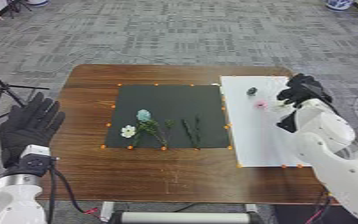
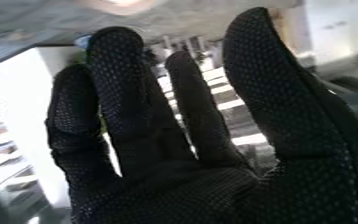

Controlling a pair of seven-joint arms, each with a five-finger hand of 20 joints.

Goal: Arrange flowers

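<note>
Black-gloved, its mesh-fabric fingers upright and spread before the wrist camera, my right hand (image 2: 180,197) is open, closed around nothing that I can make out, above the right side of a long white rectangular board (image 1: 260,145). Just to its left lies a round pink flower (image 1: 261,104); a little beyond that sits a small dark flower-like piece (image 1: 252,91). A pale, faint piece (image 1: 280,108) shows by the gap at my thumb; whether it touches the glove, I cannot tell. The board seems to be the arranging ground, its white giving each bloom a plain backdrop. Farther left, on a dark square mat (image 1: 171,100) that probably serves as the supply, lie a pale blue-green bloom (image 1: 143,115), a white open-petaled flower (image 1: 127,131), thin green leafy sprigs (image 1: 167,129) and slim dark-green stems (image 1: 191,131), apparently kept low on the mat for easy picking. My left hand (image 1: 29,132), open, is beside the brown wooden table (image 1: 158,172), likely held aside to leave the right one room.
</note>
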